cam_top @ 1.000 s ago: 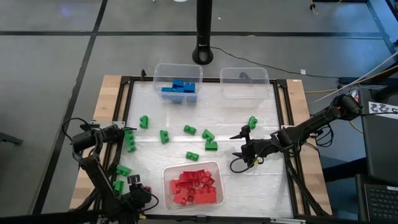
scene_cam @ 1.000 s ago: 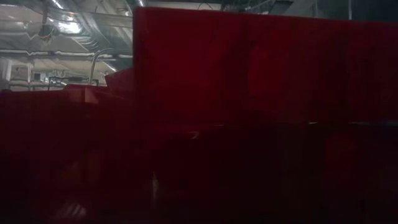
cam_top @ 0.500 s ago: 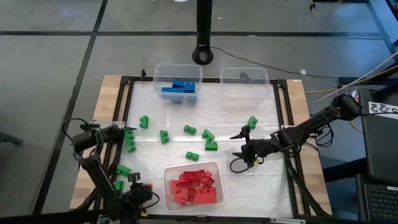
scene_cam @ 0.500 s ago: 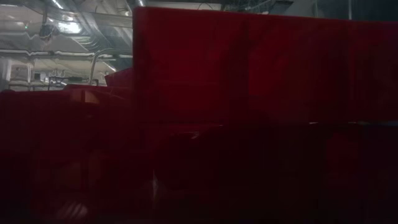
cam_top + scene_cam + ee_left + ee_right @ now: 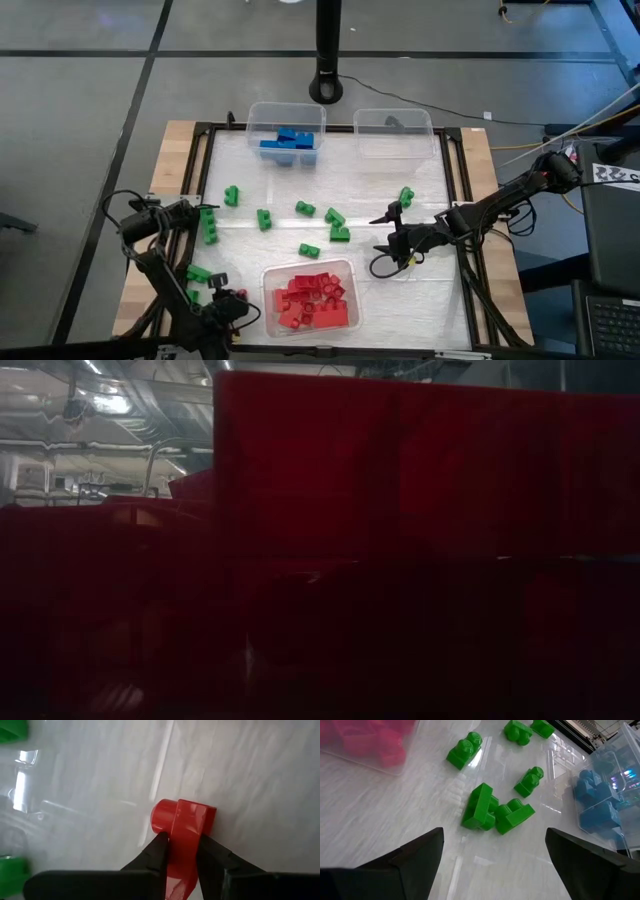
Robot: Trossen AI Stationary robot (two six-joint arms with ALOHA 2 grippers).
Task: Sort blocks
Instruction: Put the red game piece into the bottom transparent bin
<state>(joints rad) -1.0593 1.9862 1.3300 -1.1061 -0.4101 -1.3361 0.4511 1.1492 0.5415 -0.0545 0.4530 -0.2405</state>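
Left gripper (image 5: 181, 851): fingers pinched narrow on a red block (image 5: 184, 822), low at the near-left of the table (image 5: 420, 300).
Right gripper (image 5: 490, 865): fingers spread wide, holding nothing, near green blocks (image 5: 481, 807).

Three clear bins (image 5: 393, 133) on a white-topped table (image 5: 440, 300), dark stand (image 5: 327, 45) behind.

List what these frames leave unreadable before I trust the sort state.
- Low view: the red-block bin fills the lens; table, arms and loose blocks are hidden.
- Left wrist view: the left gripper is shut on a red block; its lower end is covered by the fingers.
- High view: that red block is too small to read.
- Right wrist view: the blue-block bin is cut by the edge.
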